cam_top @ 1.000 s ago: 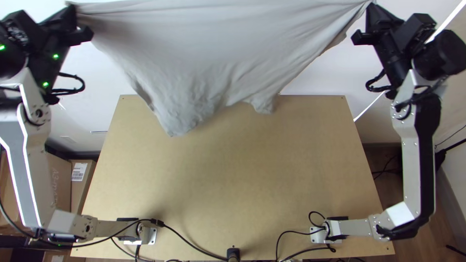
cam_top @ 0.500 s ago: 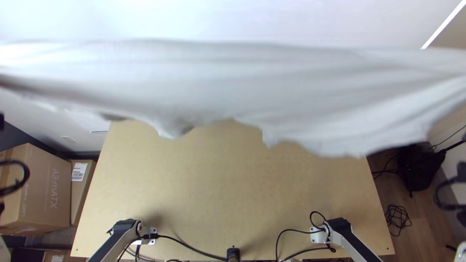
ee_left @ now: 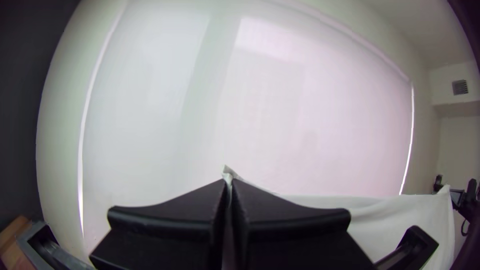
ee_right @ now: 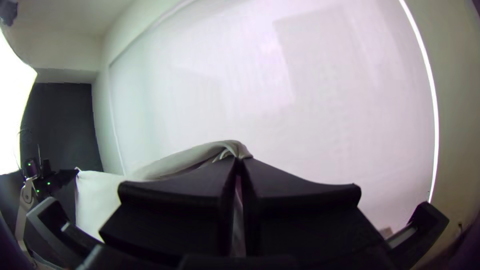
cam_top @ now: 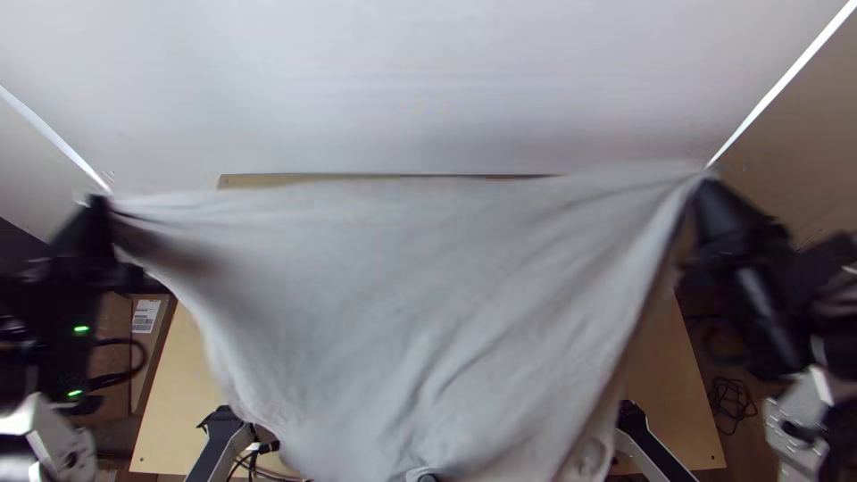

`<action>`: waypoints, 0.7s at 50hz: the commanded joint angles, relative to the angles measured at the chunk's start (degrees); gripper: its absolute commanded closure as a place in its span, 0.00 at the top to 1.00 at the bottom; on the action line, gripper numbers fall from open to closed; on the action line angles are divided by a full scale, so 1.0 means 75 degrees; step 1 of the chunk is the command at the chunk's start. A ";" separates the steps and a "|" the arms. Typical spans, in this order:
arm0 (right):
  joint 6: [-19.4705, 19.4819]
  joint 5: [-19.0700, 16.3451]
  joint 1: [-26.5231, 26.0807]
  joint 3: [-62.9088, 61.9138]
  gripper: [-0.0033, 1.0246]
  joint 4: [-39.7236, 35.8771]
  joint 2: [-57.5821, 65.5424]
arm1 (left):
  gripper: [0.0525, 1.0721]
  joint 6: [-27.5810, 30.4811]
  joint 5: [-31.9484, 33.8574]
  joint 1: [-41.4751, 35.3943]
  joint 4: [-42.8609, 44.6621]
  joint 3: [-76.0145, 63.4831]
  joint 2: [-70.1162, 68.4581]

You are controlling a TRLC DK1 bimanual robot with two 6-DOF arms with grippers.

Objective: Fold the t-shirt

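Note:
In the top view the pale grey t-shirt [cam_top: 402, 312] hangs stretched in the air between both grippers, its lower part loose and wrinkled above the table. My left gripper [cam_top: 103, 210] pinches its upper left corner; my right gripper [cam_top: 701, 187] has the upper right corner. The left wrist view has the left gripper [ee_left: 227, 185] closed on a small tip of the t-shirt [ee_left: 400, 215]. Seen from the right wrist, the right gripper [ee_right: 239, 162] is shut on a bunched fold of the t-shirt [ee_right: 100, 195].
Below the cloth lies the wooden table [cam_top: 170, 419], with the arms' bases at its near edge. A cardboard box [cam_top: 147, 312] stands off its left side. Loose cables [cam_top: 732, 402] lie on the floor at the right.
Both grippers were at the top of the picture, then beyond its side edges, and are now back in the top view, lower down. The t-shirt has swung with them towards the arms' bases.

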 commanded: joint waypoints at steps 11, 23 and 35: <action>0.0845 0.0124 0.0457 -0.4345 0.03 0.1257 -0.0211 | 0.02 -0.0198 0.0115 0.0055 0.1049 -0.4588 -0.0944; 0.1232 0.0135 0.0492 -0.5622 0.03 0.3015 0.1231 | 0.02 -0.0186 0.0291 0.0020 0.3194 -0.5842 0.0861; 0.1302 0.0135 -0.0117 -0.5177 0.03 0.4386 0.3820 | 0.02 -0.0104 0.0385 0.0044 0.4776 -0.5303 0.3779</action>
